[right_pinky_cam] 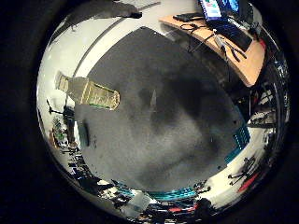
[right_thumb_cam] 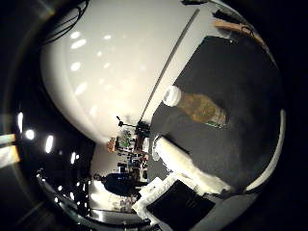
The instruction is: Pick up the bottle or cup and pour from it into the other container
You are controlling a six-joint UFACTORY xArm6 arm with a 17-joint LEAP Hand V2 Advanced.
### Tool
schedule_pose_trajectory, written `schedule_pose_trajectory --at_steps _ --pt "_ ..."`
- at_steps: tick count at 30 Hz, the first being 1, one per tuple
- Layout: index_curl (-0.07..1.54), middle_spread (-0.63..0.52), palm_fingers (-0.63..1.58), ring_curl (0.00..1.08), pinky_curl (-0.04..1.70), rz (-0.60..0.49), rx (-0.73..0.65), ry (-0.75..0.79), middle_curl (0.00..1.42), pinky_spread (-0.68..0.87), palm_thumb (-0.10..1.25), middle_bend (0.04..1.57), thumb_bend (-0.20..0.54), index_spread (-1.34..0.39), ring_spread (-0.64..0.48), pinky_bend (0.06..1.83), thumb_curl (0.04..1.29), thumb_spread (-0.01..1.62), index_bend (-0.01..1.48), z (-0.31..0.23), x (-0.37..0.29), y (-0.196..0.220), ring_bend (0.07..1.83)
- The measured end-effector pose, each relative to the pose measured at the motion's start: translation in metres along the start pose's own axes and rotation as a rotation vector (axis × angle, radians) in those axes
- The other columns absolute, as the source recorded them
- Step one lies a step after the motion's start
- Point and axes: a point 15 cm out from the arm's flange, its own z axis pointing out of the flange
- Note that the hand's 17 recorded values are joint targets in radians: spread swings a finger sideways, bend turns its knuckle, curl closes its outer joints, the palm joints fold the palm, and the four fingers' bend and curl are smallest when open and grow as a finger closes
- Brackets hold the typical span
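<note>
A dark grey mat (right_pinky_cam: 168,121) covers the table and fills most of the little-finger-side view. One clear plastic bottle (right_pinky_cam: 88,91) with a white cap stands upright on the mat, close to one of its edges, with bare mat all around it, which leaves room for a hand to reach it from the side. It holds a yellowish liquid, so it looks like the thing to pour from.

In the thumb-side view one white finger (right_thumb_cam: 190,166) of the hand (right_thumb_cam: 180,192) reaches out over the mat, near the bottle but not touching it. The finger looks fairly straight and nothing sits in the hand, so it appears released and empty, though only a small part of it shows.

The count: one bottle, and no cup or second container can be made out in either view. A wooden desk (right_pinky_cam: 238,49) with a laptop stands beyond the far corner of the mat.
</note>
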Motion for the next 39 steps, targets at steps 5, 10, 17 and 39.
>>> schedule_pose_trajectory --at_steps 5,10,17,39 --pt "0.31 0.04 0.21 0.2 -0.01 -0.002 -0.001 -0.032 0.37 0.4 0.53 0.42 -0.025 -0.17 0.08 0.87 0.32 1.05 0.17 0.014 0.01 0.003 0.65" --pt "0.31 0.04 0.2 0.2 -0.01 0.018 -0.049 -0.071 0.36 0.39 0.53 0.41 -0.025 -0.17 0.09 0.87 0.32 1.05 0.16 0.049 0.024 0.013 0.64" --pt "0.31 0.04 0.19 0.2 0.0 0.023 -0.088 -0.128 0.36 0.39 0.53 0.39 -0.025 -0.17 0.1 0.85 0.32 1.05 0.16 0.09 0.029 0.02 0.63" --pt "0.3 0.04 0.2 0.21 0.0 -0.04 -0.088 -0.207 0.36 0.39 0.53 0.38 -0.025 -0.17 0.1 0.83 0.32 1.05 0.16 0.123 -0.014 0.005 0.6"
